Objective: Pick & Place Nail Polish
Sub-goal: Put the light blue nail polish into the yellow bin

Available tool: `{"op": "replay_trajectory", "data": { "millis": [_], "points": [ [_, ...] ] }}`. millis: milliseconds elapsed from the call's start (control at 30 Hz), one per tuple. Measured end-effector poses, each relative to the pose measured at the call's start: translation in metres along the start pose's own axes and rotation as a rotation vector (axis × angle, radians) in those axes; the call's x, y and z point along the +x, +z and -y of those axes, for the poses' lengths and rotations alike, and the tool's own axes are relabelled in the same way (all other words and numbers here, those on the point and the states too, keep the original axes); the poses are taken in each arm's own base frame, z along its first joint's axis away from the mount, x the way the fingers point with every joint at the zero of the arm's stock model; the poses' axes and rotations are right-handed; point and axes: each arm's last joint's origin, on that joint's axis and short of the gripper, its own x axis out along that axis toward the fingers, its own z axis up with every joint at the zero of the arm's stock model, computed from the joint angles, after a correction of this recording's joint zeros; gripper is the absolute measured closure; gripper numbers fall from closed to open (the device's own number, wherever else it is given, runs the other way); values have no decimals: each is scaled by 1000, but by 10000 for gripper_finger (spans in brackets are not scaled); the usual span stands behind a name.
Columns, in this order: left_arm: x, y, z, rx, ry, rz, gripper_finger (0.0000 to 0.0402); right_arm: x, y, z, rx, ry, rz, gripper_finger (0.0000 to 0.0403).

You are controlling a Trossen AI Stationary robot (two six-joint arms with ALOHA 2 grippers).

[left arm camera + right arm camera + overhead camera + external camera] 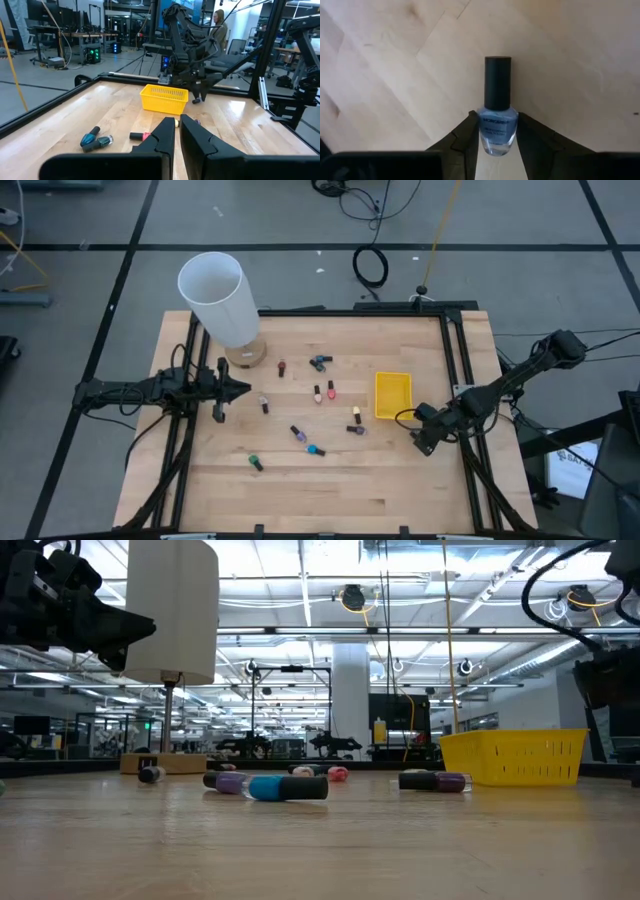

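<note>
Nail polish in a small pale-blue glass bottle with a black cap (496,112) lies with its body between the two closing dark fingers of the right tool (496,145), cap pointing away from the wrist. In the high view this right tool (428,438) is seen above the wooden surface (330,480), just beside the yellow square plastic bin (392,395) on its near right. The pick step is judged still in hand and the carry to the bin yet to come; the next move would call for the bottle to be gripped, then brought over the bin's rim and let go inside. Other small bottles are left scattered across the middle of the surface, among them a teal one with a dark cap (288,788) and a purple one (228,781). The left tool (232,390) is held closed and empty at the left edge, near the tall white cylinder (220,298). A dark printed line can be seen on the bottle's label, but it cannot be read.
</note>
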Motion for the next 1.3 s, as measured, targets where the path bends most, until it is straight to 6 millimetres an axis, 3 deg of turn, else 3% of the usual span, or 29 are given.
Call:
{"op": "replay_trajectory", "data": {
  "millis": [667, 833, 1067, 1200, 1300],
  "points": [
    [0, 0, 0, 0, 0, -1, 376, -14, 4, -12, -165, 181, 125, 350],
    [0, 0, 0, 0, 1, 0, 376, -26, 11, -41, -438, 394, 428, 343],
    [0, 0, 0, 0, 1, 0, 376, -72, 1, -89, -1022, 809, 998, 350],
    [0, 0, 0, 0, 1, 0, 376, -91, -7, -112, -1261, 742, 1134, 334],
    [0, 0, 0, 0, 1, 0, 376, -105, -13, -137, -1399, 688, 1151, 295]
  ]
}}
